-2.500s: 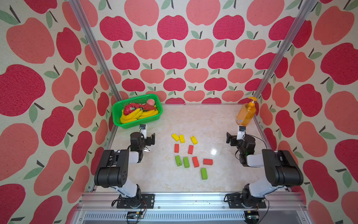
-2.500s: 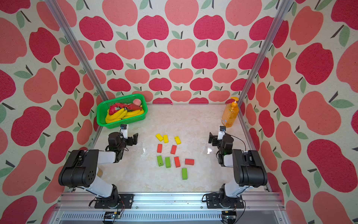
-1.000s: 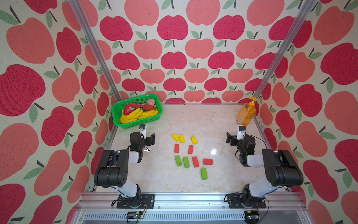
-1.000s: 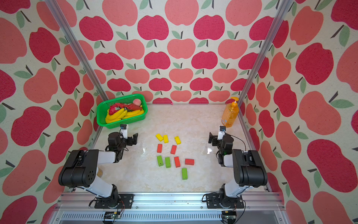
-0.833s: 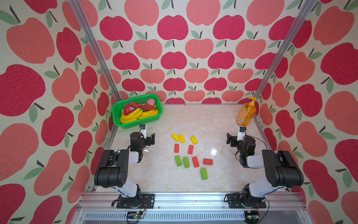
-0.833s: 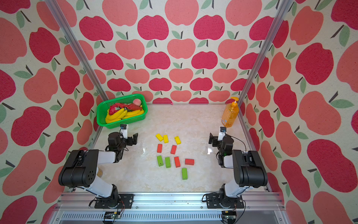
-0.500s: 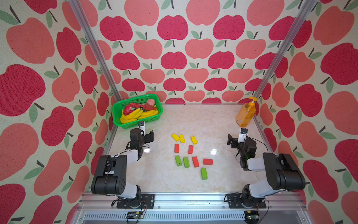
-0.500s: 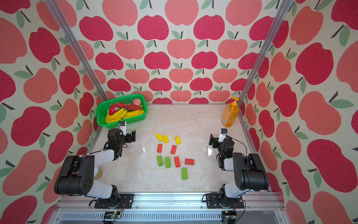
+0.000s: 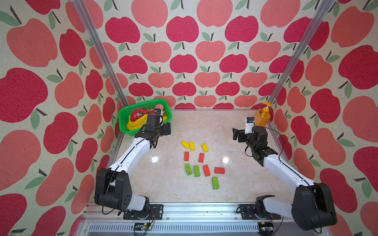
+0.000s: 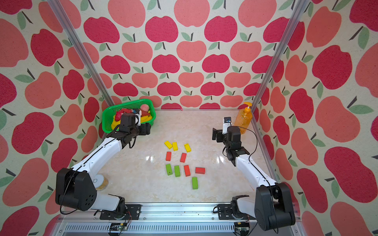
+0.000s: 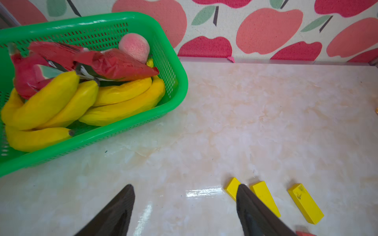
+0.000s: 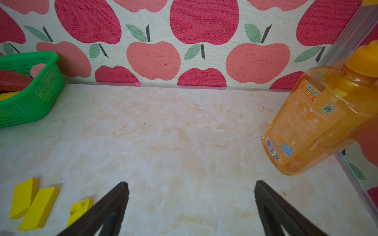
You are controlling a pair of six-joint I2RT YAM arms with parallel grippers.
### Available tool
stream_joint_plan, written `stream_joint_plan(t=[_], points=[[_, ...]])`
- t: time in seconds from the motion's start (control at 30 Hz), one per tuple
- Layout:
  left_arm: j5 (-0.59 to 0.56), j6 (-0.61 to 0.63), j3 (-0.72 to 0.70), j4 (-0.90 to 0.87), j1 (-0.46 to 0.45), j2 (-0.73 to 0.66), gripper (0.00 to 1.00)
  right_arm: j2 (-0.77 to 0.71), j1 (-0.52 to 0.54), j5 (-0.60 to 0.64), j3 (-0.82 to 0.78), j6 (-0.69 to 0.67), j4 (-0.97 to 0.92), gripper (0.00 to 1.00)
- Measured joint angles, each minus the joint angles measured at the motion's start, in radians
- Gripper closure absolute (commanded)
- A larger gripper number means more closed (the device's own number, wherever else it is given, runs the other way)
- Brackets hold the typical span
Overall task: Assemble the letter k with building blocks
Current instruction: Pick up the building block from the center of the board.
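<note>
green bricks [image 9: 196, 171] only in top views, yellow bricks [image 11: 305, 203] in wrist views

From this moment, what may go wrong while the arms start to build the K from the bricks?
1. One yellow brick lies almost touching its neighbour; fingers closing on one may push the other away.
2. The left gripper hangs close to the green basket; a wide swing might hit its rim.
3. The orange bottle stands close beside the right gripper; a sideways move could topple it.
</note>
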Motion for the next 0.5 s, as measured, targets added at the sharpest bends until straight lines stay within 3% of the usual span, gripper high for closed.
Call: stream_joint_plan(t=[0.27,0.5], points=[[0.133,-0.247,0.101,-0.249,-0.088,0.179,0.32,0.029,0.171,-0.086,0.092,0.198,-0.287,0.01],[0.222,-0.433,0.152,-0.3,-0.134,0.284,0.37,0.066,0.26,-0.23,0.038,0.301,-0.266,0.01]])
